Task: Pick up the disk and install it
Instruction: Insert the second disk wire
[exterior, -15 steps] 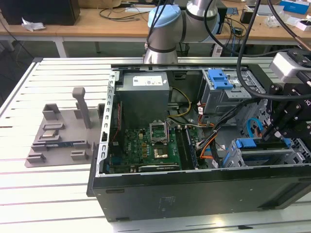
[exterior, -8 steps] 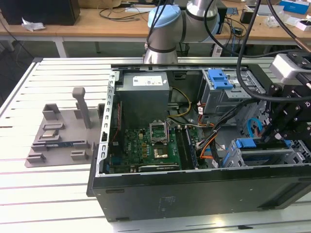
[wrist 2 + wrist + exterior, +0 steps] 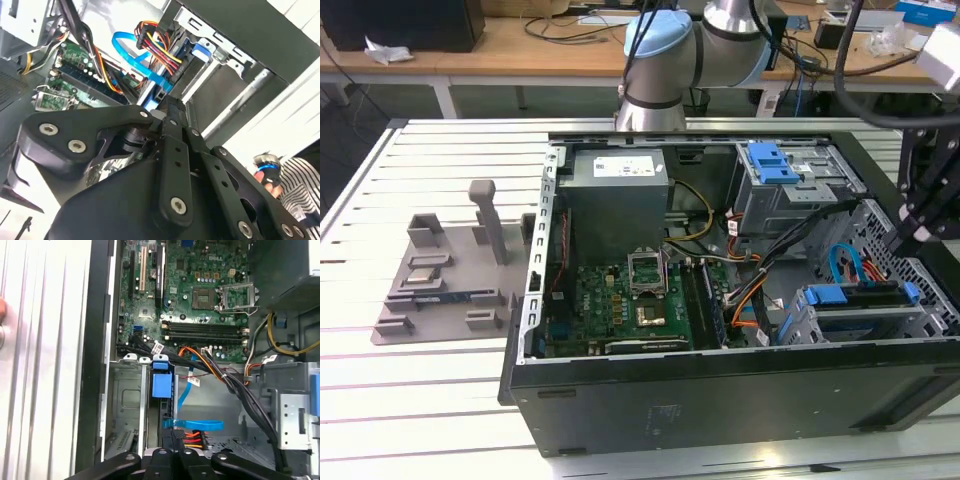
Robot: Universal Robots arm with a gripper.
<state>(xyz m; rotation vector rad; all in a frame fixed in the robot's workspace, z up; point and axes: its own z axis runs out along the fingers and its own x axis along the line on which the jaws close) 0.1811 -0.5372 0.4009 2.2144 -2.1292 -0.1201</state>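
We judge the pick-up to be done and the install step in hand: the disk [image 3: 861,296] sits in the drive cage [image 3: 840,325] at the lower right of the exterior view, inside the open computer case [image 3: 720,400], with its blue side rails showing along its upper edge. The gripper [image 3: 912,240] hangs just above and to the right of it there, at the right edge of the frame, close to the end of the drive. In the first wrist view we look down into the same cage [image 3: 125,400] and see the disk's blue rail tab [image 3: 161,385] in the slot, with the gripper [image 3: 172,437] close behind it and the blue data cable [image 3: 192,425] lying just beside. We cannot tell whether the pincer is open, closed or clamped on the drive, and we cannot tell whether it touches the drive at all. We cannot say whether the disk is fully home. As a judgement, any seating that remains calls for a straight push along the rails, kept in line with the slot, clear of the blue cable and of the orange and black wire bundle [image 3: 210,365] that runs from the motherboard [image 3: 630,300] past the cage mouth.
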